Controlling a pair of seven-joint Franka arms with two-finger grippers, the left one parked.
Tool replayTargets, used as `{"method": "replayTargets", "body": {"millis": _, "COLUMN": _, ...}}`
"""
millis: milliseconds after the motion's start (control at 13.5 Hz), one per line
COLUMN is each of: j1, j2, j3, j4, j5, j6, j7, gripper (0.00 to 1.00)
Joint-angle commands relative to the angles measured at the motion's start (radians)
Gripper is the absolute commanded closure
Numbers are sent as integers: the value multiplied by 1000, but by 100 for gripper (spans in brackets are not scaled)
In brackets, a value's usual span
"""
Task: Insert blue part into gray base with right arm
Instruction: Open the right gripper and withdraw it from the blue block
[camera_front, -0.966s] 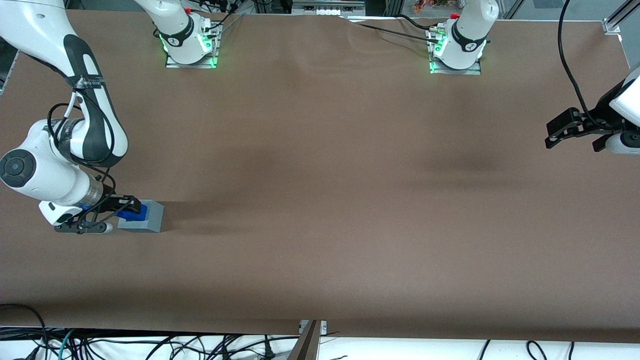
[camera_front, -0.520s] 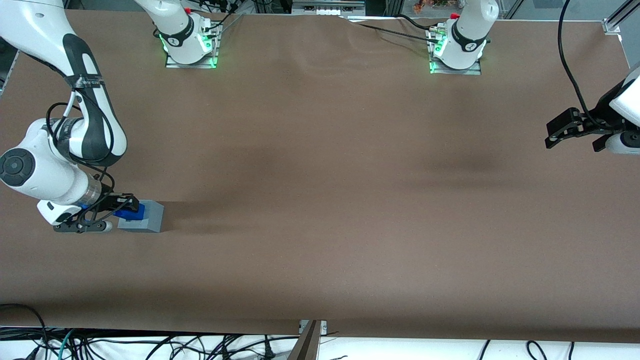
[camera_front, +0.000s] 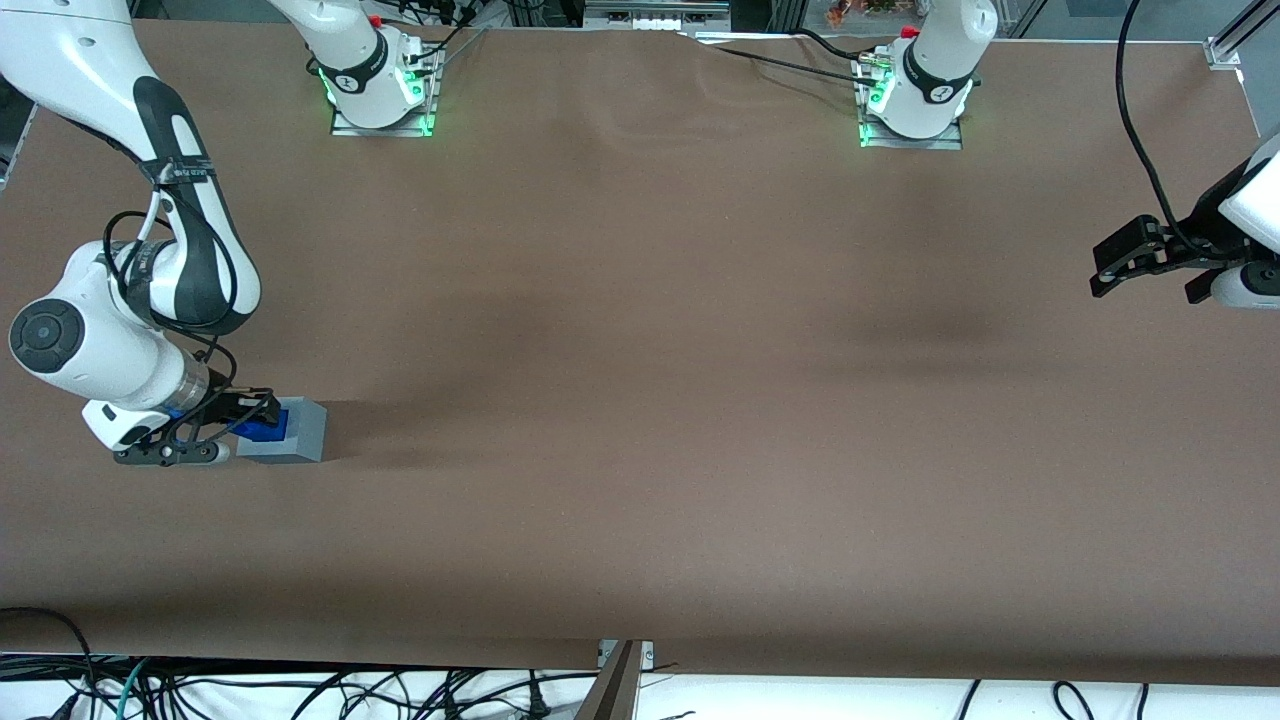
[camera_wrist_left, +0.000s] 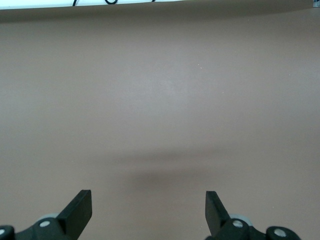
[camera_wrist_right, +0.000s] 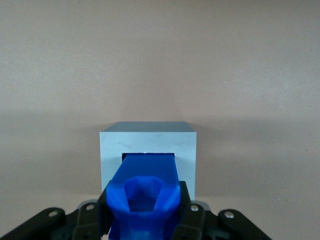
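Step in hand: insertion; the blue part (camera_wrist_right: 145, 192) is being fed into the square recess in the gray base's (camera_wrist_right: 148, 145) top face, its leading end already at or just inside the opening.
End effector (camera_front: 243, 417): right arm's (camera_front: 120, 330), low over the gray base, fingers (camera_wrist_right: 187, 212) closed against the blue part's two sides, gripping it.
Blue part: on top of the gray base, partly sunk in the recess; how deep, I cannot tell.
Gray base: sits flat on the brown desk (camera_front: 700, 400), at the working arm's end.
Next move, as I judge it: press straight down, keeping the part square to the recess walls, then release once it seats.
Risk: a tilted part may jam or push the base along the desk.
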Motion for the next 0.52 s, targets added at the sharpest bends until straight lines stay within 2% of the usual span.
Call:
{"method": "replayTargets", "body": {"millis": 0, "j1": -6, "j2": 4, "j3": 2, "j4": -23, "j5": -13, "j6": 21, "j7": -10, "gripper": 94}}
{"method": "replayTargets", "body": {"millis": 74, "j1": -6, "j2": 3, "j3": 2, "j4": -21, "j5": -11, "j6": 21, "j7": -7, "gripper": 94}}
{"method": "replayTargets", "body": {"millis": 149, "j1": -6, "j2": 1, "j3": 2, "j4": -21, "j5": -8, "j6": 19, "j7": -5, "gripper": 80}}
{"method": "replayTargets", "body": {"millis": 223, "j1": -6, "j2": -2, "j3": 2, "j4": -20, "j5": -5, "j6": 19, "j7": -2, "gripper": 19}}
{"method": "replayTargets", "body": {"millis": 297, "j1": -6, "j2": -9, "j3": 2, "j4": -17, "j5": -5, "j6": 13, "j7": -3, "gripper": 1}}
{"method": "replayTargets", "body": {"millis": 446, "j1": -6, "j2": -45, "j3": 5, "j4": -12, "j5": -3, "j6": -10, "j7": -3, "gripper": 1}}
